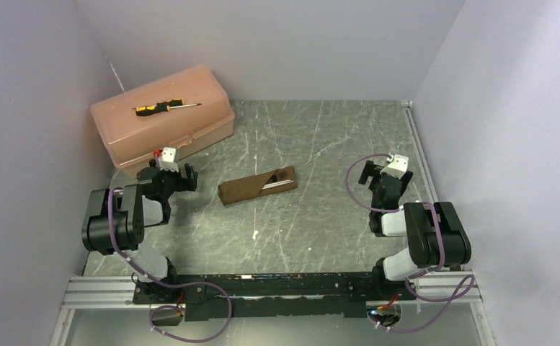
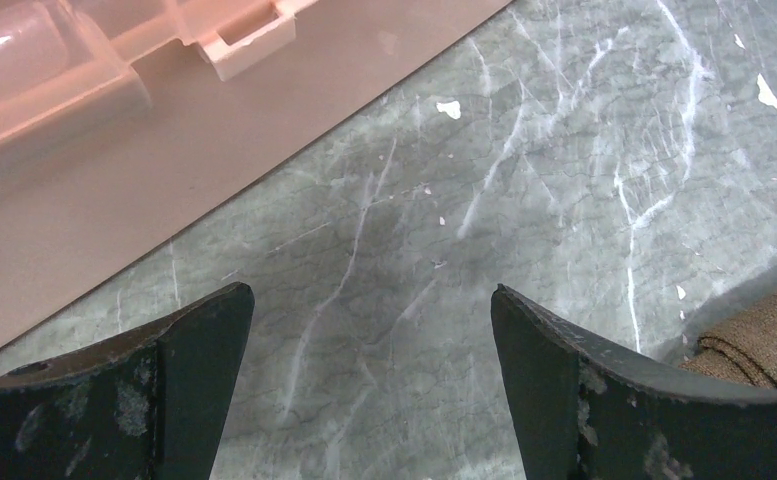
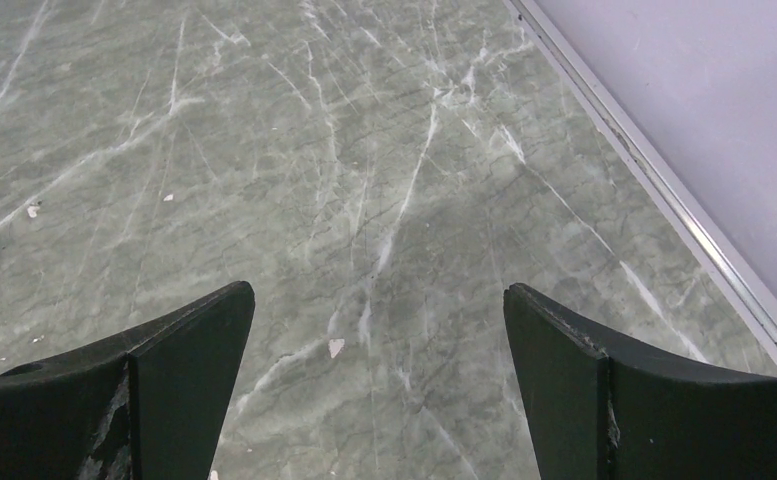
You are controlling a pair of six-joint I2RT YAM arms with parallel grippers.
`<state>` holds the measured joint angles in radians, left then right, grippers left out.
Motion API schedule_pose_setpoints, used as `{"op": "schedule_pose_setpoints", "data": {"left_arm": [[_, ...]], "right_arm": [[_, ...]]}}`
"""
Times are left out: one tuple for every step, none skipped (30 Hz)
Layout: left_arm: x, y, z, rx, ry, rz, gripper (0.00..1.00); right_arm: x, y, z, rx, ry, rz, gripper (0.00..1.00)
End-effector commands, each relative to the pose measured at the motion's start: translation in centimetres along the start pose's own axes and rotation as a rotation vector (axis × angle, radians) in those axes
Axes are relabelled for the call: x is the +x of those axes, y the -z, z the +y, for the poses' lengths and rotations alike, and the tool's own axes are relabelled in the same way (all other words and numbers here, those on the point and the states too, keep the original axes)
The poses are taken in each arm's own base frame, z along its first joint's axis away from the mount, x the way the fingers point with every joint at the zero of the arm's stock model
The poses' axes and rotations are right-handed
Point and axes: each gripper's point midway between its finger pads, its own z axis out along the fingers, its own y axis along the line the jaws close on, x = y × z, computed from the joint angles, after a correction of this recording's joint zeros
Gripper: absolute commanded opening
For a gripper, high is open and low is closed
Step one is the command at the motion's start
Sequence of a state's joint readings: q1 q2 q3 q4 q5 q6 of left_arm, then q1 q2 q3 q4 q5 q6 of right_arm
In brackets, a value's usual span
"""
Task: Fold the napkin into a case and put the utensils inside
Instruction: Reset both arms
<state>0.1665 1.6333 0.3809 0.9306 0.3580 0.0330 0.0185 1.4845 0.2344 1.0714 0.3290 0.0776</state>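
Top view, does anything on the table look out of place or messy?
A screwdriver lies on the lid of the pink box, unrelated to place setting. Small white flecks dot the table near the folded napkin. Otherwise nothing stands out.

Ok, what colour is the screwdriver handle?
Yellow and black on the screwdriver, best seen in the top view.

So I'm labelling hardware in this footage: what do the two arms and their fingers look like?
Both arms are black with light grey joint housings and a purple cable looping along each. The left gripper and right gripper each carry a small white block with a red mark. The fingers are dark, wedge-shaped and scuffed with pale marks.
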Motion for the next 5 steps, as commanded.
{"op": "schedule_pose_setpoints", "data": {"left_arm": [[-1.23,-0.26,0.15,-0.007,-0.009,-0.042,0.95],[-1.16,-0.22,0.12,-0.005,-0.009,-0.040,0.95],[-1.13,-0.23,0.16,-0.007,-0.009,-0.040,0.94],[-1.12,-0.23,0.13,-0.006,-0.008,-0.039,0.95],[-1.20,-0.23,0.14,-0.006,-0.009,-0.042,0.94]], "right_arm": [[-1.85,-0.41,0.24,0.000,-0.017,-0.064,1.00],[-1.84,-0.41,0.22,-0.001,-0.018,-0.064,1.00],[-1.92,-0.38,0.24,-0.001,-0.017,-0.067,1.00],[-1.90,-0.29,0.22,-0.002,-0.018,-0.068,1.00],[-1.92,-0.27,0.20,-0.002,-0.018,-0.070,1.00]]}}
